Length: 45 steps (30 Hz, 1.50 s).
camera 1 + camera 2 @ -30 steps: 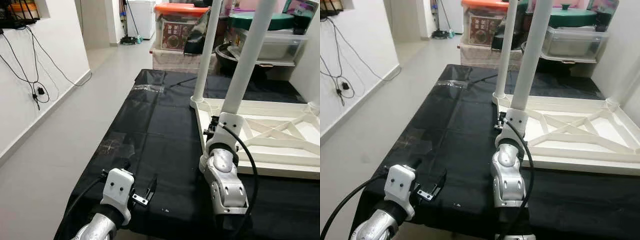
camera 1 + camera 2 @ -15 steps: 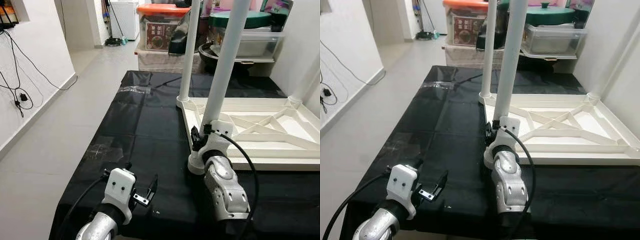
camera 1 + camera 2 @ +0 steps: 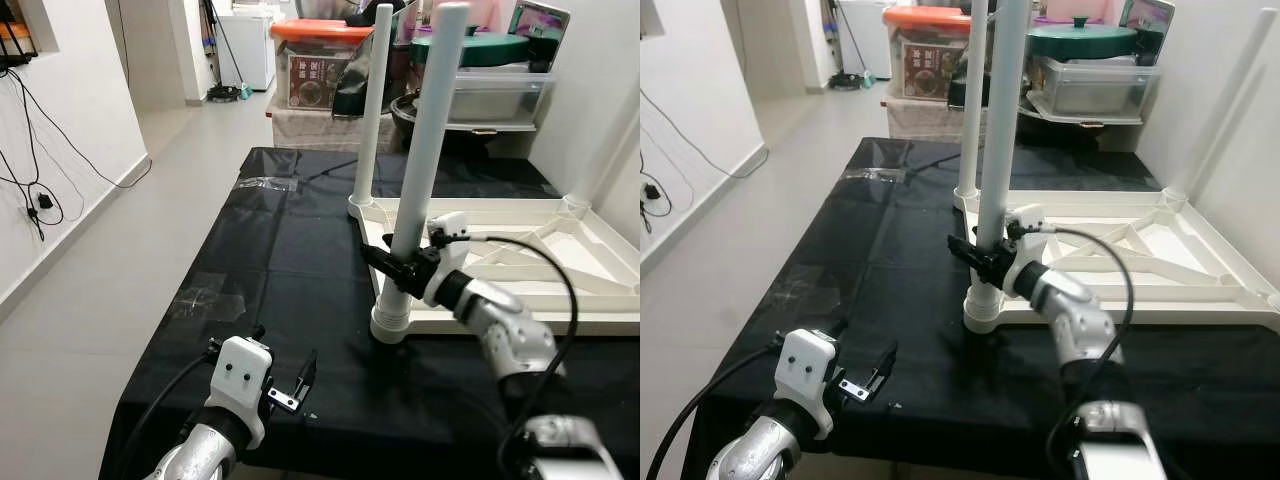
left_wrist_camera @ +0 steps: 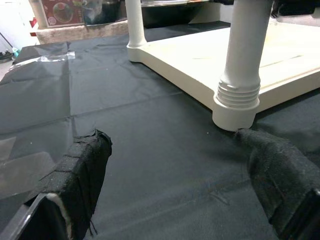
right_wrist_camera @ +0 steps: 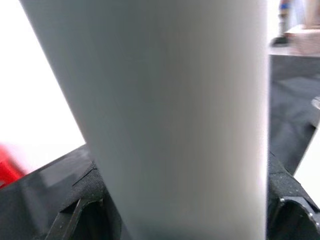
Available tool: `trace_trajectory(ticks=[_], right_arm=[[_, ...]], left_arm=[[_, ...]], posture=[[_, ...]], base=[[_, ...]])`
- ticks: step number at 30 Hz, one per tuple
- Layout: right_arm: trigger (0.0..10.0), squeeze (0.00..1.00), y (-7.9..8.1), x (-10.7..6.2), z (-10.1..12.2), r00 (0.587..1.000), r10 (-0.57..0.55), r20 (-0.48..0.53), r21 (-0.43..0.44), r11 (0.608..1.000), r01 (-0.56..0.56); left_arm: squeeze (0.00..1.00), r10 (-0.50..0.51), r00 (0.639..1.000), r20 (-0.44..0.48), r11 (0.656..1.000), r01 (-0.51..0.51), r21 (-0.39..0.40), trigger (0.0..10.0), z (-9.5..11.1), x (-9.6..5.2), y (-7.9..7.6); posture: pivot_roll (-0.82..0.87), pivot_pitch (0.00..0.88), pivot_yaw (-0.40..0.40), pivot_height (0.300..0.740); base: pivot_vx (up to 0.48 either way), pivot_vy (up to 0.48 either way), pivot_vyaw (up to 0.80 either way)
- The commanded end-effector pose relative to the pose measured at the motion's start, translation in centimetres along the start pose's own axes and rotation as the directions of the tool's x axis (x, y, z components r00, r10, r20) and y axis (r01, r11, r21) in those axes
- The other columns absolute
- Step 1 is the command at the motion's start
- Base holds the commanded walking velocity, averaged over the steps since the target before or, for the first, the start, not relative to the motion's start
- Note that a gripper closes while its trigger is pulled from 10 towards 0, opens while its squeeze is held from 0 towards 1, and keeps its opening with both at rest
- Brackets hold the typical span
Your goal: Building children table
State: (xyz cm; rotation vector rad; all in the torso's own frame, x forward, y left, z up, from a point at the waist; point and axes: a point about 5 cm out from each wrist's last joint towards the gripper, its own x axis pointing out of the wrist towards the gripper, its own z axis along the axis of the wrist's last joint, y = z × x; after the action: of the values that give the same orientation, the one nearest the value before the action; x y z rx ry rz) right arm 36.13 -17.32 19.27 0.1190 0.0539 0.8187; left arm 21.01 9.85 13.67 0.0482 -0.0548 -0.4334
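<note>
Right gripper [image 3: 398, 268] clamped on leg [image 3: 420, 170]; keep it plumb while threading into tabletop [image 3: 560, 320]; left gripper [image 3: 300, 378] apart, idle.

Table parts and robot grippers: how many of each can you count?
legs standing up: 3
tabletop, upside down: 1
Robot grippers: 2, the left gripper and the right gripper
Total: 6

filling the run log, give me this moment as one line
right gripper: shut on near leg | near leg: upright in tabletop corner socket | left gripper: open, idle over black sheet | far leg: upright
</note>
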Motion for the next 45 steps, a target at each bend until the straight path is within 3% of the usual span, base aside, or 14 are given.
trace_trajectory(ticks=[1, 6, 7, 16, 17, 18, 19, 21, 22, 29, 33, 36, 39, 45], right_arm=[[10.0, 0.0, 0.7, 1.0, -0.5, 0.993, 0.113, -0.028, 0.012, 0.994, -0.113], [10.0, 0.0, 0.8, 1.8, -0.1, 0.971, 0.233, -0.047, 0.04, 0.972, -0.232], [10.0, 0.0, 1.1, 2.1, -0.1, 0.945, 0.323, -0.058, 0.065, 0.945, -0.319], [10.0, 0.0, 2.1, 2.7, -0.3, 0.88, 0.466, -0.087, 0.088, 0.884, -0.46], [6.4, 0.0, 2.4, 2.9, -0.8, 0.86, 0.496, -0.121, 0.089, 0.868, -0.489], [6.4, 0.0, 2.4, 2.9, -0.8, 0.86, 0.496, -0.121, 0.089, 0.868, -0.489], [3.3, 0.0, 2.5, 3.0, -0.9, 0.848, 0.514, -0.128, 0.091, 0.858, -0.506], [3.3, 0.0, 2.6, 3.0, -0.9, 0.841, 0.525, -0.13, 0.093, 0.851, -0.517], [0.0, 0.0, 2.7, 3.1, -1.0, 0.833, 0.538, -0.128, 0.089, 0.843, -0.531], [0.0, 0.0, 2.5, 3.5, -1.0, 0.882, 0.463, -0.087, 0.012, 0.886, -0.464], [0.0, 0.0, 1.5, 3.7, -0.8, 0.969, 0.246, 0.001, -0.01, 0.969, -0.245], [0.0, 0.0, 1.1, 3.6, -0.8, 0.983, 0.181, 0.021, -0.005, 0.984, -0.181], [0.0, 0.0, 1.6, 0.5, -1.8, 0.988, -0.002, 0.154, -0.04, 0.999, 0.009], [0.0, 0.0, 2.7, -1.0, -3.2, 0.985, -0.027, 0.168, -0.041, 0.999, 0.034]], left_arm=[[0.0, 0.005, 1.0, -0.014, 1.0, -0.006, -0.003, 10.0, -0.4, -0.1, 0.1], [0.0, 0.005, 1.0, -0.015, 1.0, -0.005, -0.003, 10.0, -0.4, -0.2, 0.0], [0.0, 0.005, 1.0, -0.015, 1.0, -0.005, -0.003, 10.0, -0.4, -0.2, -0.1], [0.0, 0.005, 1.0, -0.016, 1.0, -0.005, -0.005, 10.0, -0.4, -0.5, -0.2], [0.0, 0.004, 1.0, -0.018, 1.0, -0.004, -0.005, 10.0, -0.5, -0.5, -0.2], [0.0, 0.004, 1.0, -0.018, 1.0, -0.004, -0.005, 10.0, -0.5, -0.5, -0.2], [0.0, 0.003, 1.0, -0.019, 1.0, -0.004, -0.005, 10.0, -0.5, -0.6, -0.2], [0.0, 0.003, 1.0, -0.019, 1.0, -0.003, -0.005, 10.0, -0.5, -0.6, -0.3], [0.0, 0.004, 1.0, -0.019, 1.0, -0.004, -0.005, 10.0, -0.5, -0.6, -0.3], [0.0, 0.004, 1.0, -0.019, 1.0, -0.004, -0.004, 10.0, -0.5, -0.7, -0.3], [0.0, 0.003, 1.0, -0.018, 1.0, -0.003, -0.004, 10.0, -0.5, -0.6, -0.3], [0.0, 0.002, 1.0, -0.018, 1.0, -0.002, -0.004, 10.0, -0.5, -0.6, -0.3], [0.0, -0.007, 1.0, -0.021, 1.0, 0.006, -0.008, 10.0, -0.5, -0.5, -0.2], [0.0, -0.011, 1.0, -0.023, 1.0, 0.01, -0.009, 10.0, -0.6, -0.3, -0.1]], posture=[[0.17, 0.0, -0.043, 0.74], [0.18, 0.0, -0.05, 0.74], [0.19, 0.0, -0.054, 0.74], [0.2, 0.0, -0.051, 0.74], [0.21, 0.0, -0.053, 0.74], [0.21, 0.0, -0.053, 0.74], [0.21, 0.0, -0.051, 0.74], [0.21, 0.0, -0.051, 0.74], [0.21, 0.0, -0.052, 0.74], [0.2, 0.0, -0.054, 0.74], [0.19, 0.0, -0.053, 0.74], [0.19, 0.0, -0.053, 0.74], [0.16, 0.0, -0.028, 0.74], [0.16, 0.0, -0.027, 0.74]], base=[[0.0, 0.0, 0.0], [0.0, 0.0, 0.0], [0.0, 0.0, 0.0], [0.0, 0.0, 0.0], [0.0, 0.0, 0.0], [0.0, 0.0, 0.0], [0.0, 0.0, 0.0], [0.0, 0.0, 0.0], [0.0, 0.0, 0.0], [0.0, 0.0, 0.0], [0.0, 0.0, 0.0], [0.0, 0.0, 0.0], [0.0, 0.0, 0.0], [0.0, 0.0, 0.0]])
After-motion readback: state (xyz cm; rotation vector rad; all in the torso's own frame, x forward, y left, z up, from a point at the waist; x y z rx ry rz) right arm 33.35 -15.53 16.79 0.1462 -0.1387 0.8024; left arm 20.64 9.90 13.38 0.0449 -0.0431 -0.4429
